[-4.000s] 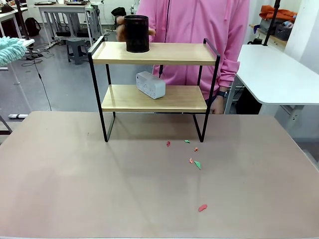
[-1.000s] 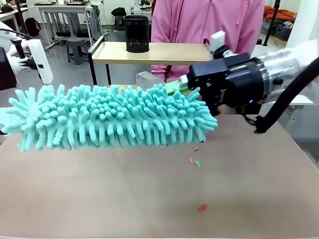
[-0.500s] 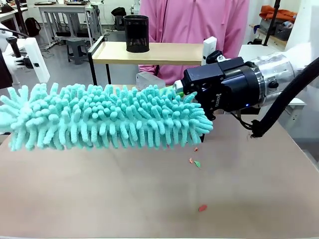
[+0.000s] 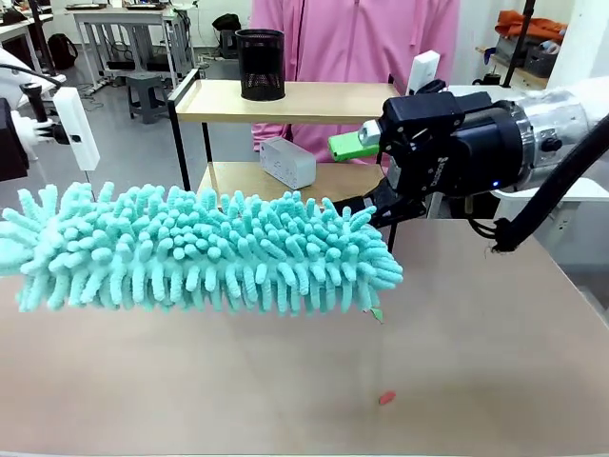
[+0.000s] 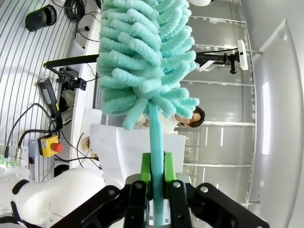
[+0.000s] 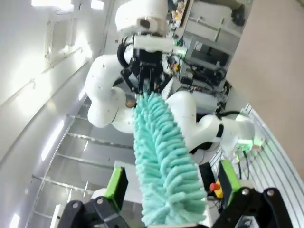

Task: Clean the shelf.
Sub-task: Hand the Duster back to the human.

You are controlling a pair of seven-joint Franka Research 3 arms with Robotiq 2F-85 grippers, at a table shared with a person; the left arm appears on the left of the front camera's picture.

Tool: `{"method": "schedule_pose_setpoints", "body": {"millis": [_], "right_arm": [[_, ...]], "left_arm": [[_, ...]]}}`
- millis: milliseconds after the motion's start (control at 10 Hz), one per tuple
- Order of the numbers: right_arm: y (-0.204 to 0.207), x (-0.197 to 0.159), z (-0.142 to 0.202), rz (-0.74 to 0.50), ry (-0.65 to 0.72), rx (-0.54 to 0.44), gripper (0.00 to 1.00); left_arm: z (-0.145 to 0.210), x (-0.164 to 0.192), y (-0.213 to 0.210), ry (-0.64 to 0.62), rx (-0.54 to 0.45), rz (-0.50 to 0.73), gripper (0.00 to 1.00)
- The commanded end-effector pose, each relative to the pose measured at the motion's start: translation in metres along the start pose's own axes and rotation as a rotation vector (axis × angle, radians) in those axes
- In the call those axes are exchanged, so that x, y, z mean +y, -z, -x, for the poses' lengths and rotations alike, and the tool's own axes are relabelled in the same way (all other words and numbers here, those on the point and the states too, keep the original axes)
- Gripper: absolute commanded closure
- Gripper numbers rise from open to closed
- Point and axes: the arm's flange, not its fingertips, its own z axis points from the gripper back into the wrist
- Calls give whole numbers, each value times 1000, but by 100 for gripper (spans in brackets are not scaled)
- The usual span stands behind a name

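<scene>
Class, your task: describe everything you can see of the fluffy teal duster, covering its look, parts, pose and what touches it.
The duster has a long head of soft teal chenille-like noodles on a thin teal handle. It hangs roughly level above the brown table, in front of the shelf. The left gripper is shut on the handle, green pads on both sides. The right gripper stands open, its fingers either side of the head's tip.

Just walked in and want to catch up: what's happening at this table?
The left gripper is shut on the handle of a fluffy teal duster, held level above the table. The right gripper is open, its green-padded fingers on either side of the duster's tip. Behind stands the shelf, a black mesh cup on top and a white box below. A person in pink waits beyond it.
</scene>
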Motion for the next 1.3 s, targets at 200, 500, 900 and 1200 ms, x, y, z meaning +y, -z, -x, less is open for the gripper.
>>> {"method": "schedule_pose_setpoints", "body": {"millis": [200, 500, 900, 1200], "right_arm": [[17, -3, 13, 0, 35, 206, 0], [16, -9, 16, 29, 29, 234, 0], [14, -11, 16, 0, 20, 184, 0], [15, -12, 18, 7, 5, 234, 14]], "left_arm": [[-8, 4, -8, -21, -37, -13, 88], [-13, 6, -8, -31, -28, 0, 88], [-15, 8, -2, -50, 4, -6, 88], [-17, 9, -4, -47, -4, -1, 88]]}}
